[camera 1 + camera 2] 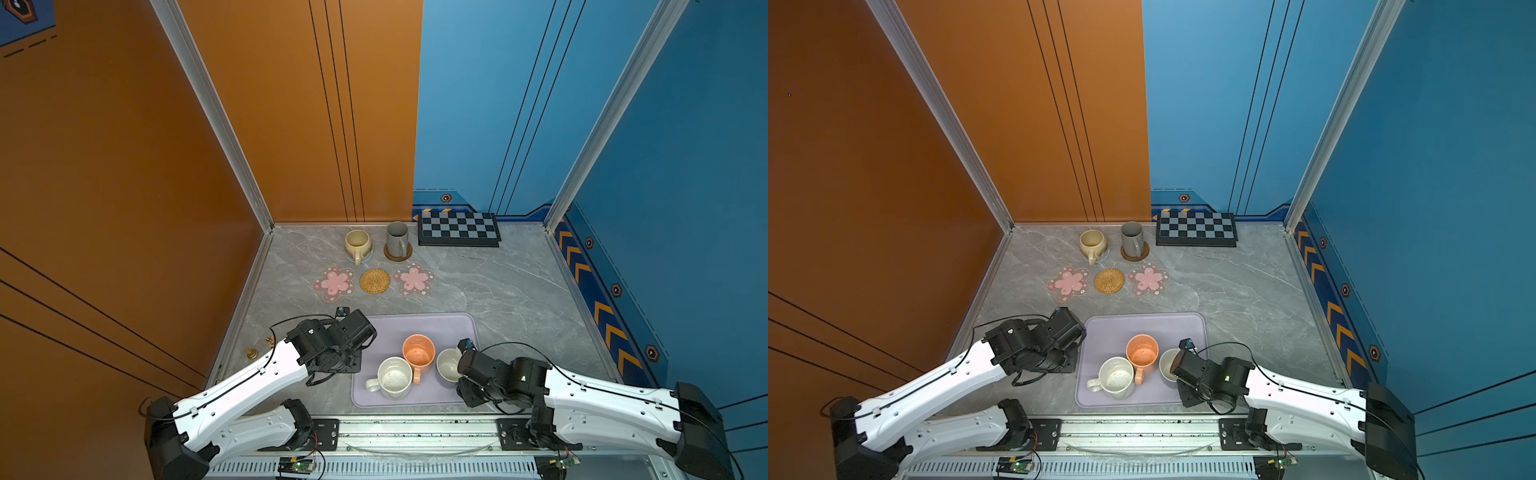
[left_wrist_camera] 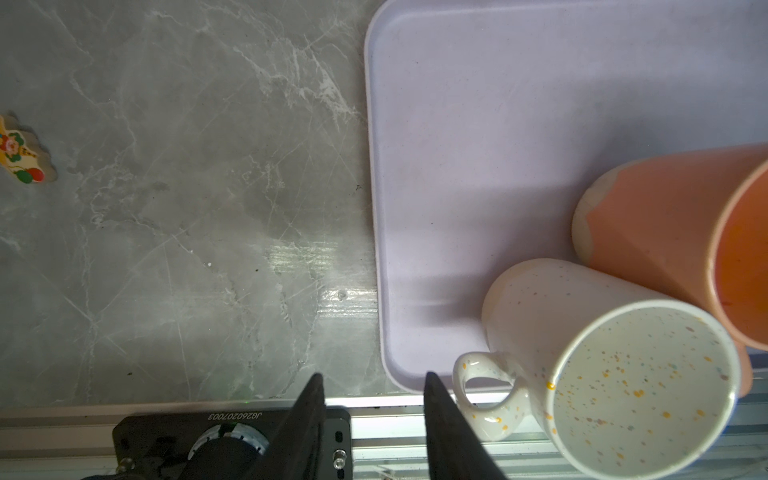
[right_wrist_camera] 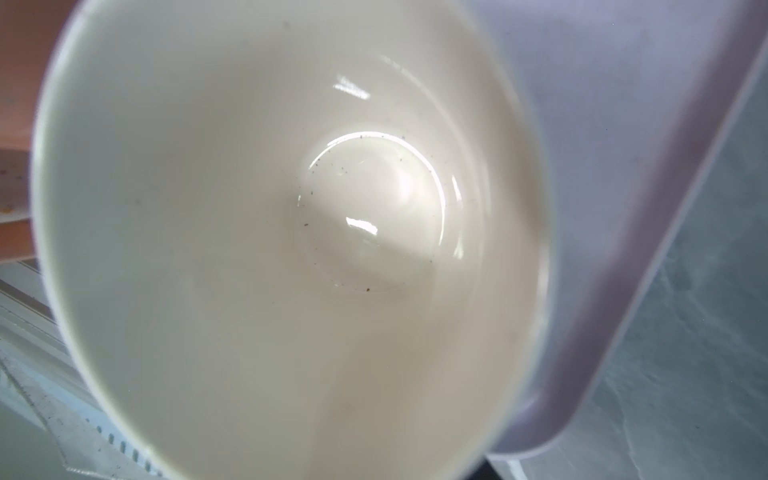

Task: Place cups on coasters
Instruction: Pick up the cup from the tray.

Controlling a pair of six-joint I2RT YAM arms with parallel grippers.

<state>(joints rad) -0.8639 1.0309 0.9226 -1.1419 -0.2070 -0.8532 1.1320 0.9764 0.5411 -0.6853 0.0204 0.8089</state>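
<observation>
Left gripper (image 2: pixel 374 374) is hovering over a corner of the single lavender tray (image 1: pixel 415 324), its jaws standing narrowly apart and gripping nothing. Just beside its fingers, the white speckled mug (image 2: pixel 602 374) is pointing its handle toward them, with the orange mug (image 2: pixel 665 232) just beyond.

Five mugs are showing. Three are sitting on the tray. Two are standing far ahead of the jaws: the beige mug (image 1: pixel 357 243) on a grey coaster (image 1: pixel 1105 252) and the tall grey mug (image 1: pixel 397 239) on a brown coaster (image 1: pixel 409 253).

Between them and the tray, three coasters are lying bare in a row: pink flower coaster (image 1: pixel 333 281), rattan coaster (image 1: pixel 375 281), second pink flower coaster (image 1: pixel 414 279).

Right gripper (image 1: pixel 460 374) is hanging at the other white mug (image 1: pixel 448 365). Its fingers are hidden, so I cannot tell how the jaws stand. Beyond it, bare marble table (image 1: pixel 519 299) is stretching wide toward the one checkered board (image 1: pixel 459 235).
</observation>
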